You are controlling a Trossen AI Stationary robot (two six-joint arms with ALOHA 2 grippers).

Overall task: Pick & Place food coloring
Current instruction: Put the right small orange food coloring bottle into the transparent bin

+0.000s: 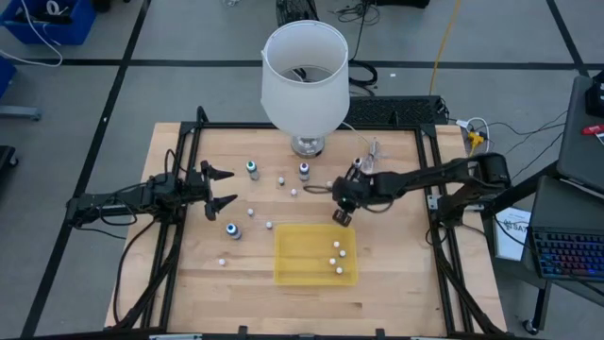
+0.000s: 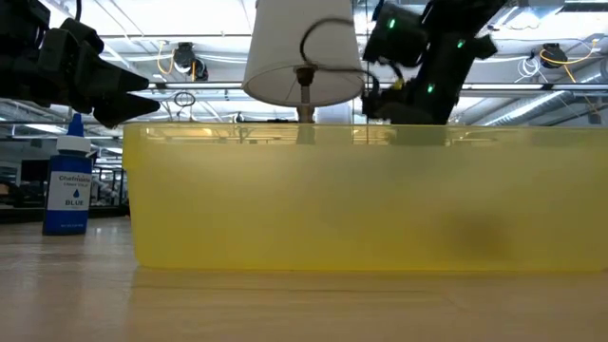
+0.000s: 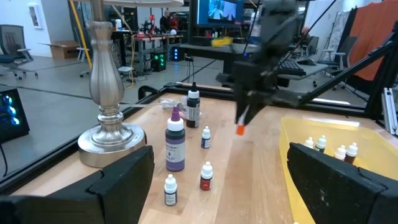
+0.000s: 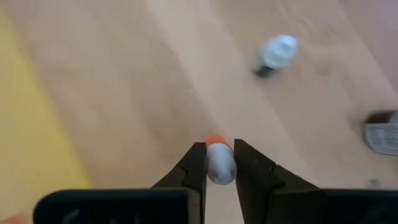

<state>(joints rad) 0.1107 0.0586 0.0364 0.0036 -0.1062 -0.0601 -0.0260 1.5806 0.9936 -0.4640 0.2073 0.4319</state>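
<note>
In the low view, a blue bottle (image 2: pixel 67 185) stands on the desk (image 2: pixel 304 304) at the left, beside the yellow bin (image 2: pixel 361 199). Its pale label carries a small drop sign and, under it, the word "BLUE" in capitals. Above the drop there are two lines of smaller print; the first looks like a brand name, but the letters are too small to make out for sure. The other bottles seen from the left wrist camera have labels too, though nothing on them can be read, and no other writing or number is legible anywhere.
</note>
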